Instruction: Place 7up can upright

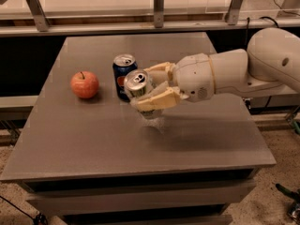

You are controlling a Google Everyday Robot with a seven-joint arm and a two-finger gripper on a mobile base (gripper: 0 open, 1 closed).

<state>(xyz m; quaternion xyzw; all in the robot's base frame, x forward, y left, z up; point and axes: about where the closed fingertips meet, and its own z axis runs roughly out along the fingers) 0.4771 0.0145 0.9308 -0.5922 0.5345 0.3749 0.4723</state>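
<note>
The 7up can (pixel 137 84) is silvery with green markings and a silver pull-tab top. My gripper (pixel 152 87) is shut on it and holds it tilted, top facing up and left, just above the grey table (pixel 93 139). The cream fingers (pixel 157 100) clasp the can's sides. The white arm reaches in from the right. The can hangs right in front of the dark blue Pepsi can (pixel 123 74).
The Pepsi can stands upright just behind and left of the held can. A red apple (pixel 85 84) sits to the left. A metal rail with posts (pixel 159 13) runs behind the table. The floor lies below the right edge.
</note>
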